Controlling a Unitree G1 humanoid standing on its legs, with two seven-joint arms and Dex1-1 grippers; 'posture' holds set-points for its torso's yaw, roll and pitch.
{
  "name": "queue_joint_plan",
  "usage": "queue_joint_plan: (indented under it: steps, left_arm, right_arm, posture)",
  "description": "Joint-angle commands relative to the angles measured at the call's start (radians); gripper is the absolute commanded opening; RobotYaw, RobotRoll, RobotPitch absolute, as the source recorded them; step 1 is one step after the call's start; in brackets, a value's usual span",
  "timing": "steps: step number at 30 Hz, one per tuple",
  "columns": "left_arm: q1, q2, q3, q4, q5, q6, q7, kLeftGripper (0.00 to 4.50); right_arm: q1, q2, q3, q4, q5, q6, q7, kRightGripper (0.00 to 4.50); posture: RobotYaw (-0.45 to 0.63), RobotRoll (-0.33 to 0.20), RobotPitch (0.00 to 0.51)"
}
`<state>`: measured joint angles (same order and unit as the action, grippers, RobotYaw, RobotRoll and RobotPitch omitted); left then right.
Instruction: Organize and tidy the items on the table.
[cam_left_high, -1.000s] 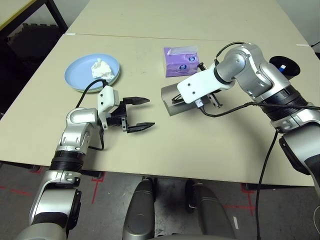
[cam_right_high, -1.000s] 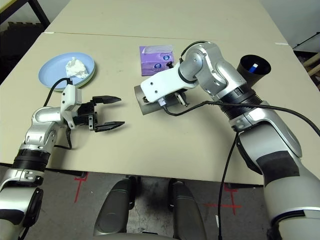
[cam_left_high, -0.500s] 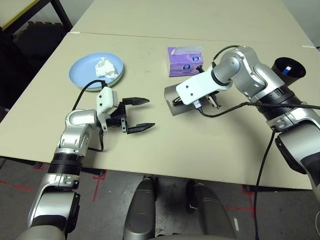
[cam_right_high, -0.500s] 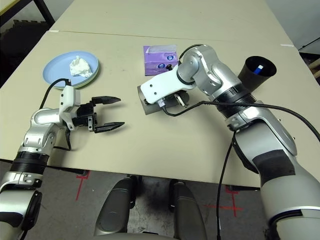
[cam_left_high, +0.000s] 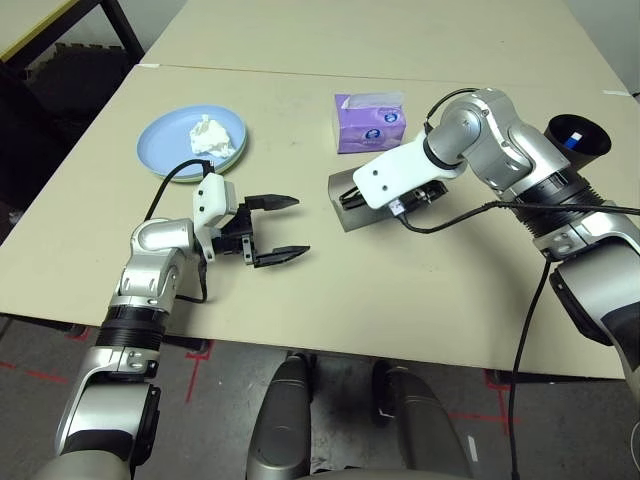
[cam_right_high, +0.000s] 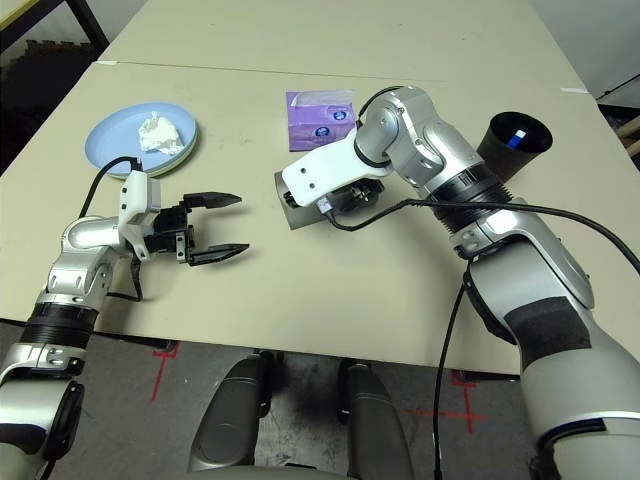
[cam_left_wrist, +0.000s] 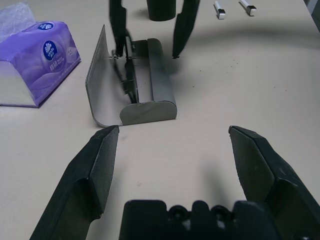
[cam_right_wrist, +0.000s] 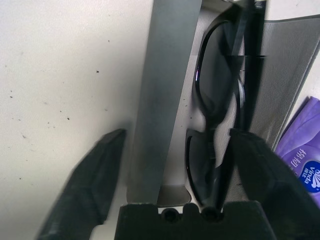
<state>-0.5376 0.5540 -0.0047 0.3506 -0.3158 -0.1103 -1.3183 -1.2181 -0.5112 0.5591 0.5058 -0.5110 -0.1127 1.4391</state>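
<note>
Fingers of right gripper (cam_right_wrist: 170, 145) spread; sunglasses (cam_right_wrist: 220, 125) now released into case (cam_left_wrist: 132, 85).

Head stereo pair high over table (cam_left_high: 420, 290), looking fwd/down, L wrist cam low, faces open glasses case (cam_left_wrist: 132, 85) at 12 o'clock, R wrist cam v. close above same case, sunglasses (cam_right_wrist: 220, 115) inside.

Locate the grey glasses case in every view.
Left eye view: glasses case mid-table, under the right gripper.
Right eye view: case below the purple tissue pack.
Left wrist view: case open, beyond the jaws.
Right wrist view: case holding sunglasses.
Shared landmark: the tissue pack.
</note>
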Motion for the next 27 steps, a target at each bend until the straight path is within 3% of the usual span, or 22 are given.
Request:
queue_joint_plan:
  steps: [1, 13, 19, 27]
  left_arm:
    - [0.002, -0.005, -0.010, -0.006, -0.004, 0.005, 0.001, 4.50]
    - [-0.014, -0.001, -0.010, 0.015, 0.000, -0.003, -0.001, 4.50]
    - [-0.036, -0.004, -0.013, 0.040, 0.006, -0.013, 0.000, 4.50]
    - [-0.064, 0.004, -0.008, 0.090, 0.007, -0.033, -0.014, 4.50]
  right_arm:
    - [-0.024, 0.004, 0.005, 0.020, -0.001, -0.013, -0.008, 4.47]
    - [0.005, -0.012, 0.000, -0.029, 0.018, 0.006, 0.028, 4.47]
    - [0.044, -0.047, -0.047, -0.120, 0.058, 0.103, 0.056, 4.47]
    - [0.225, -0.088, -0.231, -0.284, 0.272, 0.303, 0.026, 4.47]
  posture:
    - [0.30, 0.000, 0.219]
    - [0.29, 0.000, 0.215]
    - [0.27, 0.000, 0.207]
    - [0.21, 0.000, 0.199]
